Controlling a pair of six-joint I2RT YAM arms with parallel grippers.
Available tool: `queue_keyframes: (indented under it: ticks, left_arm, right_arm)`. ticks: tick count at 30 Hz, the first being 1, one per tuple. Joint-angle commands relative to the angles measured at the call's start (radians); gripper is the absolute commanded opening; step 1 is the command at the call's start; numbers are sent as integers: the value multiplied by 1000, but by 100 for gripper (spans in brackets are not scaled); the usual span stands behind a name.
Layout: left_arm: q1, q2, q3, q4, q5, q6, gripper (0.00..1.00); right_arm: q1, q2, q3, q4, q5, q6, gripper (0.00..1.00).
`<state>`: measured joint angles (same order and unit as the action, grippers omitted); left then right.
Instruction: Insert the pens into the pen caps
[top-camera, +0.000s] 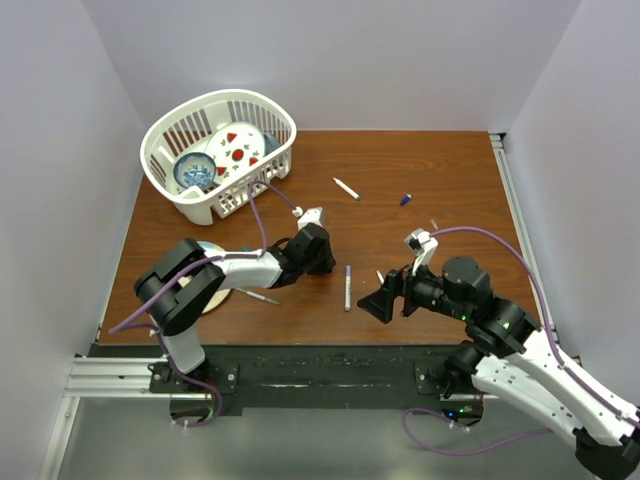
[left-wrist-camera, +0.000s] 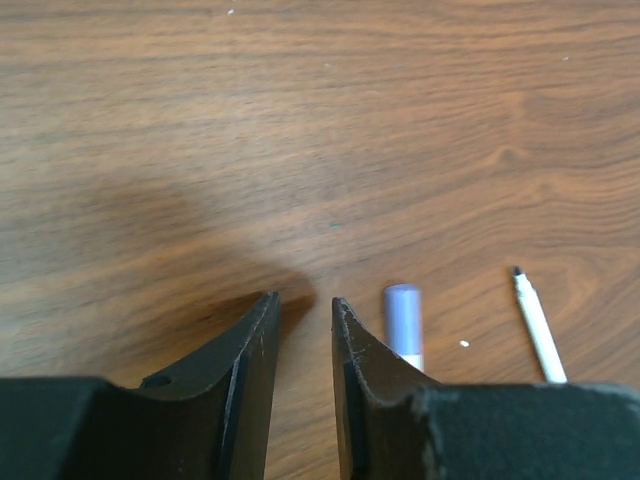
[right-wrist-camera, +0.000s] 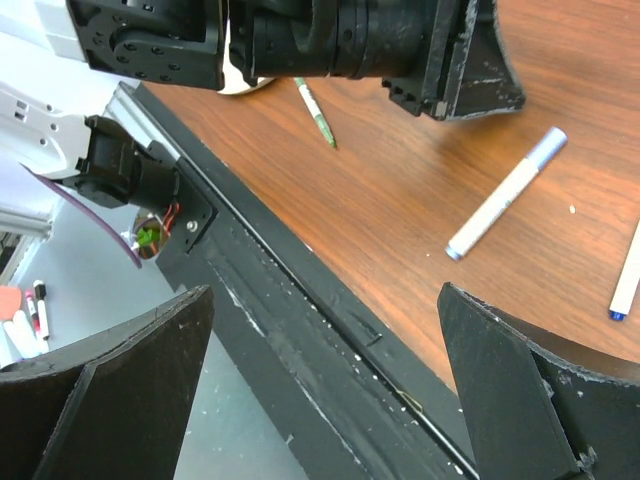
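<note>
The left gripper (left-wrist-camera: 305, 298) has its fingers (left-wrist-camera: 255, 345) narrowly apart, gripping nothing. A slim white marker pen with a purple plastic cap (top-camera: 347, 287) lies on the brown wooden tabletop (top-camera: 450, 170) at their 4 o'clock. The right gripper (top-camera: 380, 300) gapes wide and empty.

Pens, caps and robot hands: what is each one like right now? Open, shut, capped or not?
Left gripper: slightly open, empty.
Right gripper: wide open, empty.
Purple-capped pen: capped, lying flat.
Black-tipped pen: uncapped, lying flat.
Far pen: lying flat, cap unclear.
Green pen: lying flat, cap unclear.
Blue cap: loose, on no pen.
Basket: upright, holding dishes.
</note>
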<state>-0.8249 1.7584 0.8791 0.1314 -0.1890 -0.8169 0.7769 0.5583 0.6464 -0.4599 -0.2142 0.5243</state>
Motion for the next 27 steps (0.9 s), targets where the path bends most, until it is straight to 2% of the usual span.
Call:
queue_keyframes:
  ticks: [1, 4, 5, 7, 8, 10, 13, 15, 16, 19, 21, 25, 27]
  left_arm:
    - [4, -28, -2, -26, -52, 30, 33]
    - [4, -105, -17, -24, -37, 35, 35]
    - [3, -158, -22, -27, -18, 38, 36]
    - [3, -221, -54, -23, 8, 45, 41]
    - [4, -288, -67, -26, 26, 44, 49]
    - [4, -358, -117, -35, 31, 48, 55]
    - [3, -511, -179, -76, -38, 55, 74]
    - [4, -635, -227, -110, -75, 71, 83]
    - [4, -673, -238, -127, -95, 79, 91]
    - [4, -837, -255, -214, -130, 131, 100]
    - [6, -888, -255, -290, -188, 150, 100]
    - [3, -984, -233, -400, -288, 210, 100]
    - [3, -1004, -224, -385, -221, 214, 100]
  right_arm:
    - [1, -9, 32, 6, 42, 14, 99]
    - [1, 18, 30, 6, 113, 22, 98]
    - [1, 34, 36, -18, 201, 22, 98]
    - [1, 98, 65, -45, 272, 13, 98]
    - [-1, 124, 74, -51, 327, 0, 97]
    - [1, 181, 73, -19, 377, -41, 97]
    - [-1, 268, 88, 7, 519, -70, 96]
    - [-2, 314, 110, 23, 596, -89, 96]
    - [-2, 363, 116, 38, 607, -122, 96]
    - [-13, 507, 174, 105, 630, -188, 96]
    - [-40, 577, 226, 150, 635, -217, 96]
    - [-143, 764, 324, 199, 479, -305, 96]
    - [-188, 866, 387, 234, 454, -329, 96]
